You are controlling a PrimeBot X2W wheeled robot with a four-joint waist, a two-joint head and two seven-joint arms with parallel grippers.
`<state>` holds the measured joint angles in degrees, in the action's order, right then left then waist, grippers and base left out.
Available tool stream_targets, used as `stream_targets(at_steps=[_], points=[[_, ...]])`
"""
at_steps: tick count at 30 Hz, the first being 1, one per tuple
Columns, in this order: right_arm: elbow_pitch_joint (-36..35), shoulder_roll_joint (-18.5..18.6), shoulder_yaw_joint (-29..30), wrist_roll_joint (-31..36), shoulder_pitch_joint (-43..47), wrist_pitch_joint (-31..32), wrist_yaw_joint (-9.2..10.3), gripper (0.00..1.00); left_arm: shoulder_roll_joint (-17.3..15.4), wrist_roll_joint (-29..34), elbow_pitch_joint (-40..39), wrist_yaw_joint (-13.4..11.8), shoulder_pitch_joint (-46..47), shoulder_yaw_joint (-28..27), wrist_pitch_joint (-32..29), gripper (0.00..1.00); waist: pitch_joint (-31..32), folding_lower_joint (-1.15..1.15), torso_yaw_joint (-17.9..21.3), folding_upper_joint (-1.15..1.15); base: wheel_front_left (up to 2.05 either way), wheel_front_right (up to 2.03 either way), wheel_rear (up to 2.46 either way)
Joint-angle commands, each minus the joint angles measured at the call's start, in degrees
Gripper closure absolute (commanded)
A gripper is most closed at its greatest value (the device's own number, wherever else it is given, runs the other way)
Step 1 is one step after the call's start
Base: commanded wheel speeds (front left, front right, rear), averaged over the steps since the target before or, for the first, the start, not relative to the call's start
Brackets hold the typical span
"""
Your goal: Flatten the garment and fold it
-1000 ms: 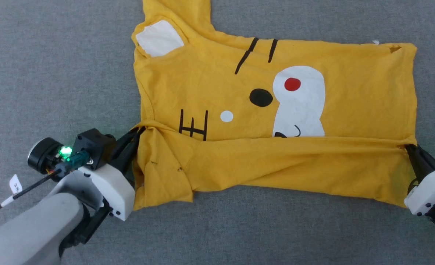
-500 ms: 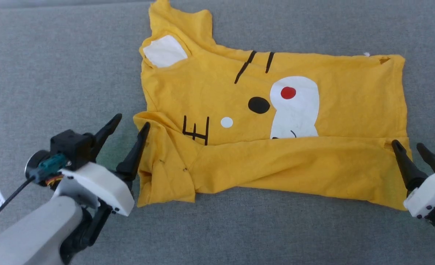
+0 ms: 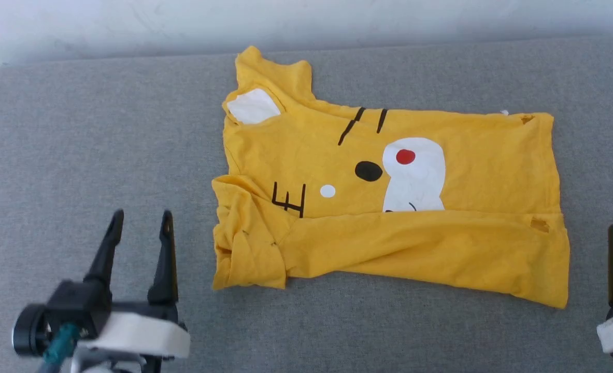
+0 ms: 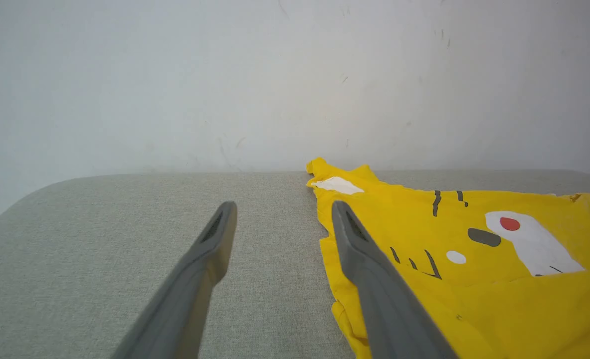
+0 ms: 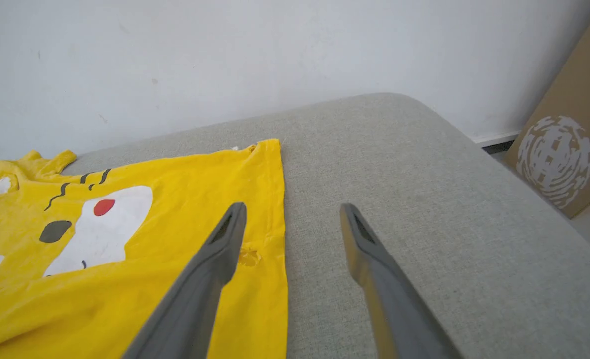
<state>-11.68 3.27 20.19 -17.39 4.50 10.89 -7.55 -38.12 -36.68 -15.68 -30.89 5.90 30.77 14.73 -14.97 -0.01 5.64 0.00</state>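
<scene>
Nearest my cameras, the left gripper (image 3: pixel 142 216) hangs with its two long dark fingers spread wide and nothing between them. It sits to the left of the small bright-yellow cartoon-face T-shirt (image 3: pixel 389 207), nearer to me than the shirt's bunched sleeve corner and apart from the cloth. On the other side, the right gripper (image 5: pixel 293 212) is equally wide and empty. In its own wrist view one finger lines up over the shirt's hem edge and the other over bare cushion; I cannot tell how high it hovers.

The shirt lies sideways on the grey fabric-covered cushion (image 3: pixel 104 155), collar end to my left and hem to my right. Its near long edge is turned over onto the body, forming a plain yellow band that covers the lower part of the white muzzle print (image 3: pixel 414 173). I read this as a first lengthwise fold laid down, with both grippers standing off the ends so the cloth stays settled. A small torn hole (image 3: pixel 539 225) shows near the hem. Farther off, the far sleeve and white ear patch (image 3: pixel 253 106) reach towards the pale wall (image 3: pixel 130 20).
</scene>
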Motion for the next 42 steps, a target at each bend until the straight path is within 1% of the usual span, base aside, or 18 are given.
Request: stream_targets(at_steps=[1,3,5,8,10,11,13,15,17,21,26,29,31,42], points=[[0.01,-0.31,0.37,1.03,1.46,-3.12,0.06,0.00,2.45,3.25,-0.25,-0.20,-3.66,-2.27,0.26,0.00,1.78,0.01,-1.05,0.00,0.00,0.00,0.00],[1.45,-0.35,0.64,0.62,2.69,-6.86,0.06,0.00,5.23,6.31,-0.35,0.27,-7.12,-4.43,0.26,0.00,2.48,0.01,-1.27,0.00,0.00,0.00,0.00],[3.45,-0.36,0.47,0.46,3.60,-9.81,0.06,0.00,8.06,8.26,-0.10,1.32,-10.50,-6.00,0.26,0.00,3.23,0.01,-1.44,0.00,0.00,0.00,0.00],[6.15,-0.37,0.32,0.88,4.10,-13.15,0.06,0.00,11.99,9.66,0.60,3.78,-13.56,-8.54,0.26,0.00,3.91,0.01,-1.78,0.00,0.00,0.00,0.00],[7.36,-0.38,-0.09,1.21,4.02,-14.09,0.06,0.00,13.67,10.25,1.23,5.62,-14.29,-9.86,0.26,0.00,4.17,0.01,-2.02,0.00,0.00,0.00,0.00],[7.36,-0.38,-0.09,1.21,4.02,-14.09,0.06,0.00,13.67,10.25,1.23,5.62,-14.29,-9.86,0.26,0.00,4.17,0.01,-2.02,0.00,0.00,0.00,0.00],[8.08,-0.38,-0.59,1.49,3.68,-14.46,0.06,0.00,14.24,10.36,2.05,7.76,-14.22,-10.46,0.26,0.00,4.26,0.01,-2.22,0.00,0.00,0.00,0.00],[8.32,-0.38,-0.64,1.96,3.19,-14.52,0.06,0.00,13.63,10.16,3.16,9.71,-13.24,-9.86,-0.17,0.00,4.14,0.01,-2.50,0.00,0.00,0.00,0.00],[8.27,-0.38,-0.55,2.50,2.75,-14.38,0.06,0.00,12.33,10.58,3.30,11.27,-10.85,-8.91,-2.30,0.00,3.78,0.01,-2.83,0.00,0.00,0.00,0.00],[8.13,-0.38,-0.59,3.06,2.06,-13.75,0.06,0.00,10.19,11.25,2.67,14.33,-4.39,-6.02,-10.20,0.00,2.62,0.01,-3.48,0.00,0.00,0.00,0.00],[8.47,-0.39,-1.67,2.82,1.18,-13.12,0.06,0.00,9.96,9.99,3.54,17.36,2.21,-1.73,-22.28,0.00,0.84,0.01,-3.43,0.00,0.00,0.00,0.00],[8.93,-0.39,-2.16,2.60,0.76,-13.11,0.06,0.00,10.50,9.23,4.48,17.84,4.14,0.19,-27.72,0.00,-0.17,0.01,-3.03,0.00,0.00,0.00,0.00],[9.46,-0.39,-2.18,2.40,0.56,-13.20,0.06,0.00,11.33,8.64,4.73,17.43,4.79,0.61,-29.54,0.00,-0.75,0.01,-2.77,0.00,0.00,0.00,0.00],[11.46,-0.39,-2.35,1.94,-0.11,-14.02,0.06,0.00,12.75,7.39,8.95,13.39,3.87,0.79,-34.71,0.00,-2.66,0.01,-2.10,0.00,0.00,0.00,0.00]])
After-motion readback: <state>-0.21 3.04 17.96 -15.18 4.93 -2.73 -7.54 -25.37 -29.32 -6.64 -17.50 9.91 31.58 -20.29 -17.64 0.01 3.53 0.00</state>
